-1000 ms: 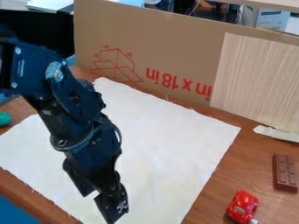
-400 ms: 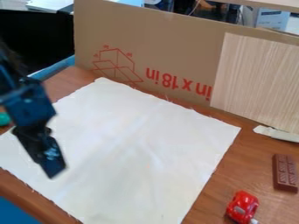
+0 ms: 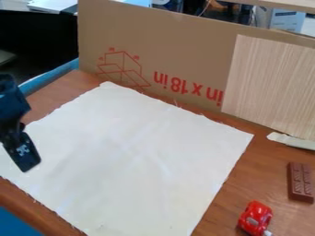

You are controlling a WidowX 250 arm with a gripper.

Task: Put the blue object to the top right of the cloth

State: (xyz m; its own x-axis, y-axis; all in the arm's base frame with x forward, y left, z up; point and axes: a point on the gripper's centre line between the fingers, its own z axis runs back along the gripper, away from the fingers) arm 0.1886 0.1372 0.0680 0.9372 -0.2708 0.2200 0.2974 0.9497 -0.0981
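Black gripper [image 3: 21,154]; jaws clenched or released: cannot tell. White cloth [image 3: 135,156], extending right of jaws. Red toy car [image 3: 255,217], chocolate bar [image 3: 300,182]: farther right. White box [image 3: 287,19]: far beyond.

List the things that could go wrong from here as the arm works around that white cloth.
The gripper hangs low over the left part of the cloth; if it dips further, it might snag or wrinkle the fabric.

The cardboard stands upright just behind the cloth, so a reach to the far right corner could bump it.

The red toy car sits near the cloth's right edge and might get knocked.
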